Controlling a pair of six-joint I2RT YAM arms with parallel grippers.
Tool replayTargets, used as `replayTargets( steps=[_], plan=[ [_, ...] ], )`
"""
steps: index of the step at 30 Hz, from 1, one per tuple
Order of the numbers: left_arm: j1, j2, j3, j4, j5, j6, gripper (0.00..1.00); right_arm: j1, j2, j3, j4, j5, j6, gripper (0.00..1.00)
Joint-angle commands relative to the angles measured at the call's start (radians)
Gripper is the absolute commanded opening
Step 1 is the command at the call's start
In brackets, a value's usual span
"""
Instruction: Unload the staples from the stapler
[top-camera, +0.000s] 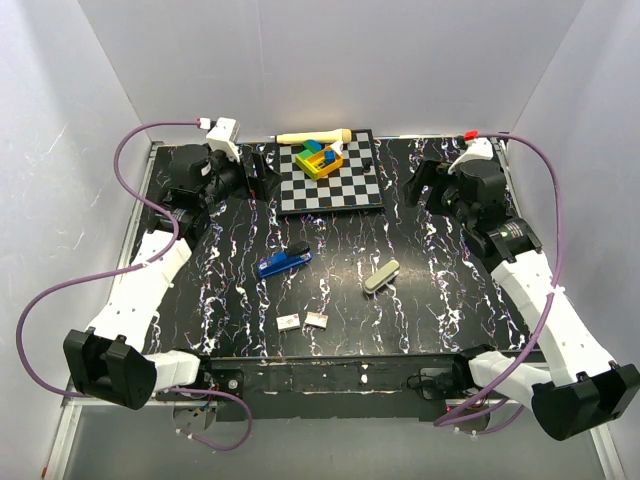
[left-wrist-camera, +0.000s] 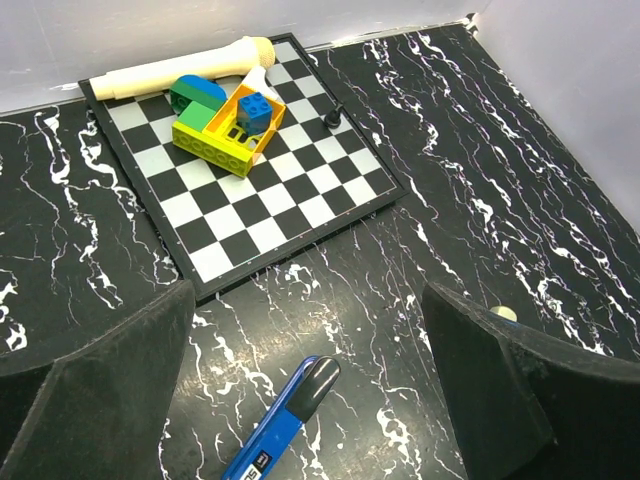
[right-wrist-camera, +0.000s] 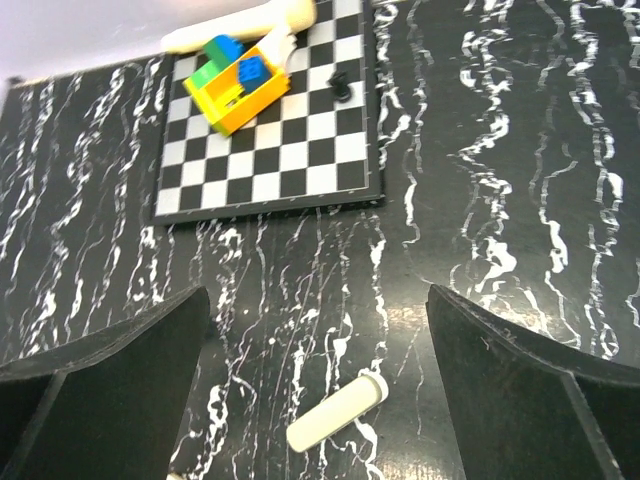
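Observation:
The blue stapler lies flat on the black marbled table, left of centre, closed, its dark end toward the checkerboard. In the left wrist view the stapler sits at the bottom edge, between and below my fingers. My left gripper hovers at the back left, open and empty; its fingers stand wide apart. My right gripper hovers at the back right, open and empty, with its fingers also wide apart. The stapler is mostly hidden behind the left finger in the right wrist view.
A checkerboard at the back centre carries a stack of toy bricks and a cream rod. A beige oblong piece lies right of the stapler and also shows in the right wrist view. Two small white pieces lie near the front.

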Motion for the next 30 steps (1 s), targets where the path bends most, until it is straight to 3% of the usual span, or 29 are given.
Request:
replayTargets(
  steps=[1,5,8,19,24,30],
  plan=[
    [-0.016,-0.033,-0.008,-0.005,-0.047,0.031,0.98,-0.002,-0.024,-0.013,0.068,0.154,0.056,0.98],
    [-0.036,-0.045,-0.015,-0.008,-0.082,0.051,0.98,-0.002,-0.003,-0.021,0.069,0.059,-0.005,0.98],
    [-0.048,-0.047,-0.021,-0.011,-0.096,0.067,0.98,-0.002,0.026,0.017,0.026,0.099,-0.007,0.98],
    [-0.135,-0.078,-0.058,-0.037,0.14,0.276,0.98,0.01,0.035,0.05,-0.032,-0.036,-0.03,0.98],
    [-0.172,-0.027,-0.064,-0.071,0.173,0.351,0.98,0.056,0.038,0.06,-0.109,-0.124,-0.036,0.95],
    [-0.224,0.028,-0.092,-0.085,0.084,0.416,0.98,0.11,0.034,0.021,-0.151,-0.211,-0.04,0.95]
  ],
)
